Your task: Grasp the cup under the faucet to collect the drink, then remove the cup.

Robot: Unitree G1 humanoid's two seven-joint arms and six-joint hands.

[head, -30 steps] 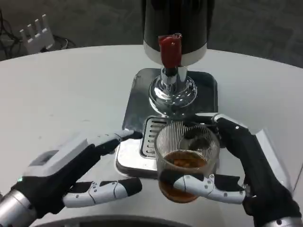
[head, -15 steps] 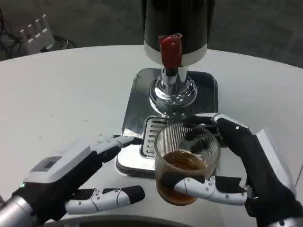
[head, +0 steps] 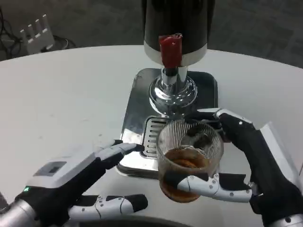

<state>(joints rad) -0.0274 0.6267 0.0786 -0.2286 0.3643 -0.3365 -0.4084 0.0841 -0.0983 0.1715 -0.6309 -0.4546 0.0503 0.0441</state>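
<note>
1. You see one cup (head: pixel 189 158), a clear ribbed glass with brown drink in its lower part. It sits just in front of the faucet (head: pixel 171 49), over the front edge of the drip tray (head: pixel 142 161).
2. You see one dispenser (head: pixel 177 21), black with a red faucet handle and a chrome base, standing on one steel drip tray.
3. Your right hand (head: pixel 246 161) grips the cup: one finger crosses the front of the glass and another goes behind its rim.
4. Your left hand (head: pixel 75 182) is to the left of the cup, apart from it, fingers spread and holding nothing. One fingertip overlaps the tray in view; I cannot say if it touches.
5. The table (head: pixel 61 94) is white and round. Behind the dispenser the floor is grey, and one white object (head: pixel 35 32) with cables lies there, maybe a power strip.
</note>
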